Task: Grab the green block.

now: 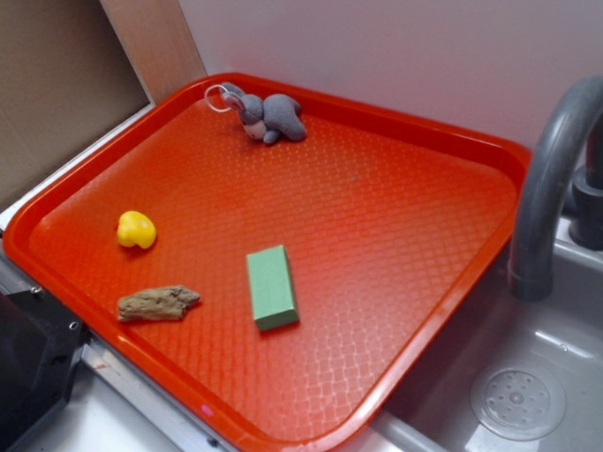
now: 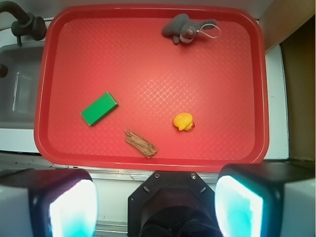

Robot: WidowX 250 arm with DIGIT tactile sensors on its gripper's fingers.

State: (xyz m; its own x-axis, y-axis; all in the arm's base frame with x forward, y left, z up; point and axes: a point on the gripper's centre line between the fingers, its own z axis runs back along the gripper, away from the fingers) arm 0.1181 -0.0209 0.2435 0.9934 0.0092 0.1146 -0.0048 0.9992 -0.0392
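Progress: nothing grabbed yet; the whole reach and grasp remain.
Green block (image 2: 99, 108): lies flat on the red tray (image 2: 148, 158), left of frame centre in the wrist view, untouched.
Hand (image 2: 155, 205): fingers spread wide, empty, high above the tray's near edge.

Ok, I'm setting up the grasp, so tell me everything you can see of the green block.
The green block is a small rectangular brick with flat faces, sharp edges and a matte, foam-like surface, pale green in the exterior view and brighter in the wrist view. It lies flat on its broad face on the red tray, whole and unmarked. Nothing touches it: the brown wood piece lies near it but apart, the yellow duck farther off. The gripper hangs high above the tray's near edge, jaws wide apart.
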